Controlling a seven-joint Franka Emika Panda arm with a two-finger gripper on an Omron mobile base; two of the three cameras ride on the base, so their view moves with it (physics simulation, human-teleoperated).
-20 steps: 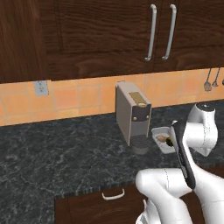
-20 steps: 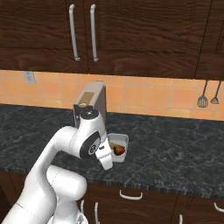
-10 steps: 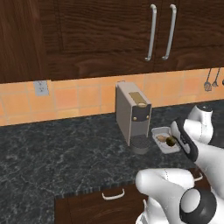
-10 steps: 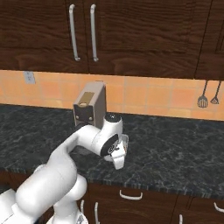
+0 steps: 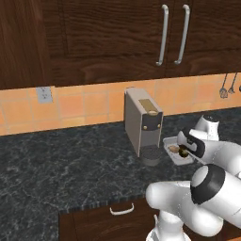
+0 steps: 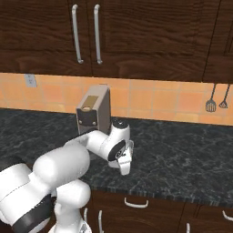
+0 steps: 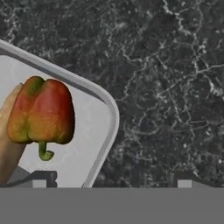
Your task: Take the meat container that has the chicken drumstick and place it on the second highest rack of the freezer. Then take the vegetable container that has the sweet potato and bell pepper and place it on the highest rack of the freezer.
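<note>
Oddly, the gripper point(image 7: 111, 181), its two dark tips spread wide and holding nothing, hangs over the pale rounded tray point(image 7: 103, 151) holding the red-green bell pepper point(image 7: 41, 113) and probably the tan sweet potato point(image 7: 6, 148), so I judge the next move straddles the rim.

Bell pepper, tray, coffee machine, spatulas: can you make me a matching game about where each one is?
Things:
1. bell pepper
2. tray
3. coffee machine
4. spatulas

Places:
A. hanging on the orange tile wall
B. flat on the black counter
C. lying in the white tray
D. upright against the wall, beside the tray

Pairs: 1-C, 2-B, 3-D, 4-A
</note>
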